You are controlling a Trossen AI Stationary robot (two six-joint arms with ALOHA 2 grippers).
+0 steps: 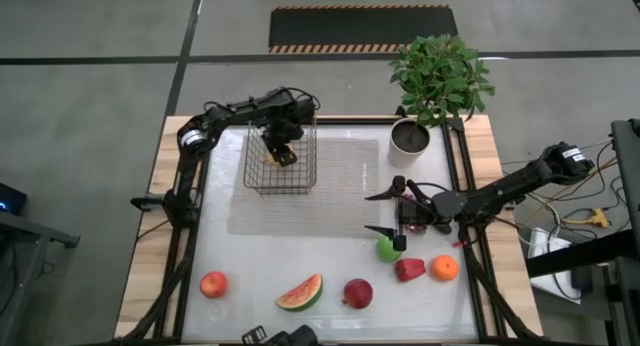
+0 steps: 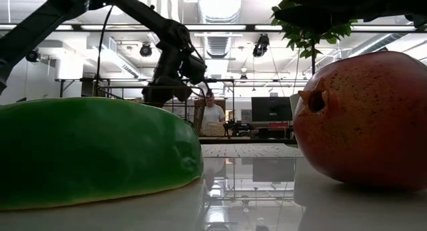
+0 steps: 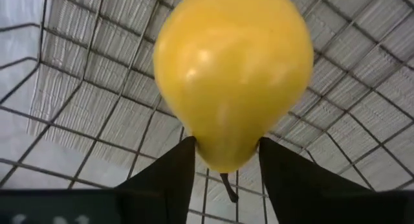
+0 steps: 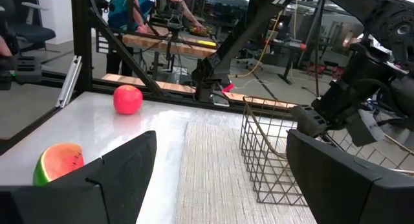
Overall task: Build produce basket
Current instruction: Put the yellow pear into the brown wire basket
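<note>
Reaching down into the basket, the left gripper has a yellow pear between its fingers; the left wrist view shows the pear's narrow end sitting between the two tips over the wire floor, though whether they press on it or have just let go cannot be told. The basket stands on a pale mat toward the table's far left, and its wire walls close round the gripper on every side.

Well apart, at the table's right, the right gripper hangs with its fingers spread wide and nothing between them, high above a green apple. A red pepper and an orange lie just beside that apple. Along the near edge lie a peach, a melon slice and a dark red fruit. A potted plant stands at the far right corner. Beyond the table a person shows in the room.
</note>
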